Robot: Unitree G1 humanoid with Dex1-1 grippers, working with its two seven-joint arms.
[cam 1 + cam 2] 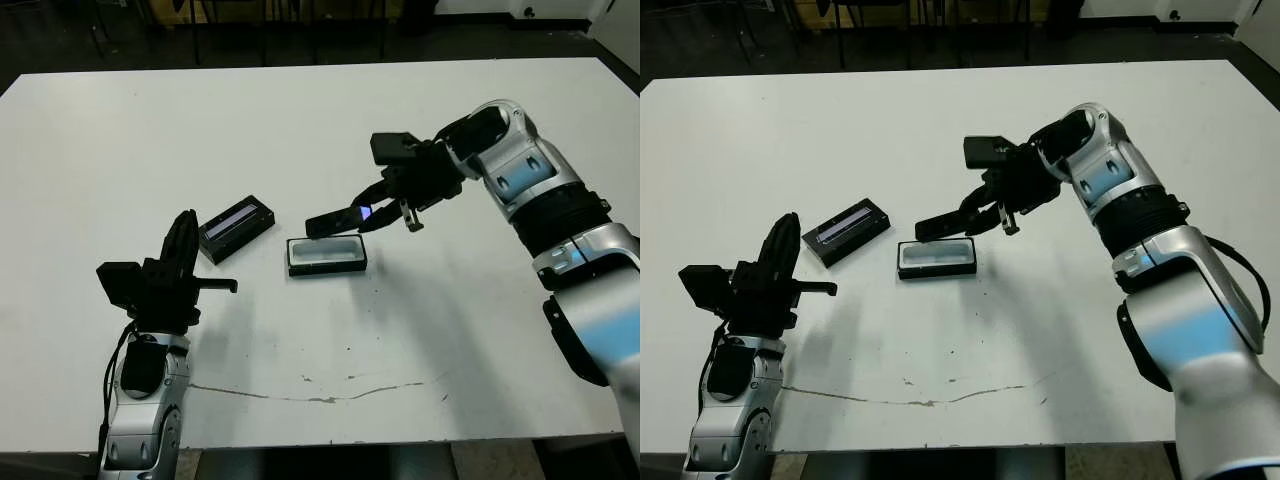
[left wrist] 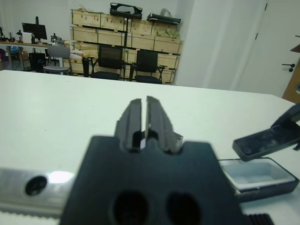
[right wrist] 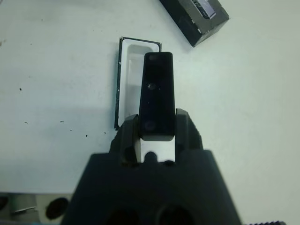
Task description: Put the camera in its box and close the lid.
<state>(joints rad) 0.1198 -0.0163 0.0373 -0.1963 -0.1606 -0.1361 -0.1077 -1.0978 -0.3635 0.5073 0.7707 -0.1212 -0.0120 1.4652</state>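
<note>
Black, grey-striped lid (image 1: pixel 236 229)

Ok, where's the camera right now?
The camera is held in the right hand, tilted in the air just above the open box near the table's middle. The lid lies on the robot's left of the box.

One camera (image 1: pixel 338 217), one box (image 1: pixel 326 256), one lid (image 1: pixel 236 228).

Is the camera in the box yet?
No. The camera is held tilted above the box by the right gripper; the box's white lining shows empty.
</note>
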